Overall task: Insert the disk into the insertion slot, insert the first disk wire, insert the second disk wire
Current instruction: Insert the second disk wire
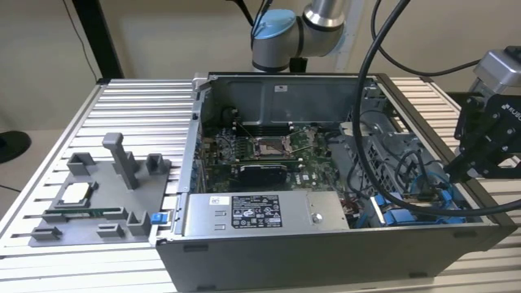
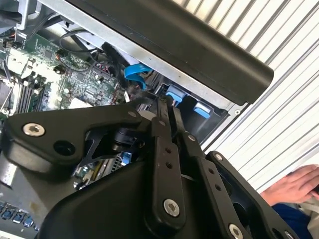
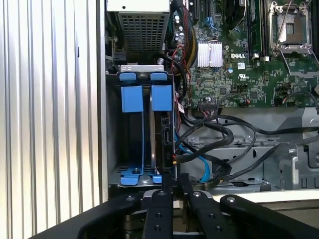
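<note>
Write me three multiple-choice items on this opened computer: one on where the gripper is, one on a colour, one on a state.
1. In the exterior view, the gripper is:
A. over the grey fixture tray
B. over the power-supply box
C. at the end of the computer case on the exterior view's right

2. The latch tabs of the insertion slot are:
A. blue
B. red
C. yellow

3. The computer case is:
A. shut by its side panel
B. open, with the motherboard bare
C. turned open side down

Answers:
1 C: the gripper hangs beside the blue rails at that end.
2 A: the first wrist view shows two bright blue tabs at the bay's far end.
3 B: the exterior view looks down at a slant onto the board.
</note>
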### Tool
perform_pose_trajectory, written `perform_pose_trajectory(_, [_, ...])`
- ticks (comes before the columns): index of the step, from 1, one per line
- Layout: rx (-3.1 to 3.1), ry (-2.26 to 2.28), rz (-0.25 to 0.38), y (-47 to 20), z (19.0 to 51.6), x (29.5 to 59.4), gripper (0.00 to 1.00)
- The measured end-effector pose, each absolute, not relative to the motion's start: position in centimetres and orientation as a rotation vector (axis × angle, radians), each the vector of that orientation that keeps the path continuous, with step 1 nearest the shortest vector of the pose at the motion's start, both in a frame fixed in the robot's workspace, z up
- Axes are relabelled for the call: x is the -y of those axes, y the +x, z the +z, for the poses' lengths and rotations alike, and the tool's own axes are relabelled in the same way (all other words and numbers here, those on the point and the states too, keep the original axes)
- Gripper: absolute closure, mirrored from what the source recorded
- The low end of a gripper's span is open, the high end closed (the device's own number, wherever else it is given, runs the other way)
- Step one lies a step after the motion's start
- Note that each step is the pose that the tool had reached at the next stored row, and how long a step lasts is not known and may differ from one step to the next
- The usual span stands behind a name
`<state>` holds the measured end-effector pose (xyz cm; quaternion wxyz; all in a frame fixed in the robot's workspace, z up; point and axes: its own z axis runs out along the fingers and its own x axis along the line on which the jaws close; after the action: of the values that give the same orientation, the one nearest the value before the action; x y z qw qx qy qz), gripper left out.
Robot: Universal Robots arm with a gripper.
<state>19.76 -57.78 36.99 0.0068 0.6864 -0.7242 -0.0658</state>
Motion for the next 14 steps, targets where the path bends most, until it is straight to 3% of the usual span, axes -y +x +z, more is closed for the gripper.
perform_pose_trajectory(14, [2.262, 2.143, -0.218, 21.1, 36.9, 57.8, 0.0])
